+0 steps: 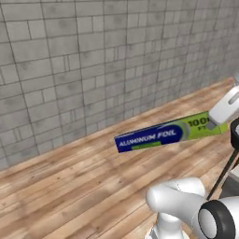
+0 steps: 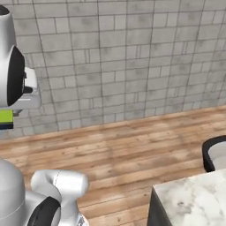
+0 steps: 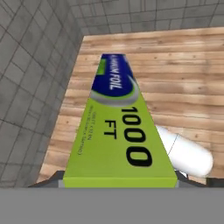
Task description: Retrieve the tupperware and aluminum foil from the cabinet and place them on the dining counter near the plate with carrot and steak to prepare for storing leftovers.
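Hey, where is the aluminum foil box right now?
The aluminum foil is in the air in the gripper, held by its lime-green end at the right of the left base view, above the wooden floor before the grey brick wall.

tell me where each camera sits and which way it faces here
Left base view: behind the arm's left, facing the tiled wall and wood floor; the gripper holds the aluminum foil aloft.
Right base view: behind its right, same wall; dining counter corner, arm at left.
Hand view: looks along the foil box toward the floor.
All three share the foil box.
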Controlling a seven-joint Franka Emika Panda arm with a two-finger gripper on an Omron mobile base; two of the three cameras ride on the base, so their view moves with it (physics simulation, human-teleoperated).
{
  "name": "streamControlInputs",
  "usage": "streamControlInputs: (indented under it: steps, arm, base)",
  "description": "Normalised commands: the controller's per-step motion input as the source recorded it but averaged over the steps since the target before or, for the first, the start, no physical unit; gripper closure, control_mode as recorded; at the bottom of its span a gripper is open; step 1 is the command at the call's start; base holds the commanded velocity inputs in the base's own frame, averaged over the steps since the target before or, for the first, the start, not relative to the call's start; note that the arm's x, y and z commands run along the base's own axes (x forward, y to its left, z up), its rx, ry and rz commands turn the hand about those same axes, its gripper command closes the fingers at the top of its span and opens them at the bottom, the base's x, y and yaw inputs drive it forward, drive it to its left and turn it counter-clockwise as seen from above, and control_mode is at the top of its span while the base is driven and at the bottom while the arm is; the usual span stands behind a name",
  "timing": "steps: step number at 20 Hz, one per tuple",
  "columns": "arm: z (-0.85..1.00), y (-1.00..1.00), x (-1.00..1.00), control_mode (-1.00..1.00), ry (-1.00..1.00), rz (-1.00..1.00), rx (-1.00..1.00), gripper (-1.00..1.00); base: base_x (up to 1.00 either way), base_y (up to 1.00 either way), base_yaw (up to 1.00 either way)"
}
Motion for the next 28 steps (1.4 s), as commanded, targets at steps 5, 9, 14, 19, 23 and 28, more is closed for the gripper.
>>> streamControlInputs:
  steps: [5,9,14,19,23,28]
  arm:
    - [0.00,0.00,0.00,1.00,0.00,0.00,0.00,1.00]
    - [0.00,0.00,0.00,1.00,0.00,0.00,0.00,1.00]
    - [0.00,0.00,0.00,1.00,0.00,0.00,0.00,1.00]
    - [0.00,0.00,0.00,1.00,0.00,0.00,0.00,1.00]
    - [0.00,0.00,0.00,1.00,0.00,0.00,0.00,1.00]
    - [0.00,0.00,0.00,1.00,0.00,0.00,0.00,1.00]
  base:
    - [0.84,0.66,-0.56]
    - [0.75,0.59,-0.60]
    - [0.69,0.56,-0.60]
    - [0.61,0.53,-0.61]
    - [0.33,0.25,-0.64]
    - [0.18,0.00,-0.66]
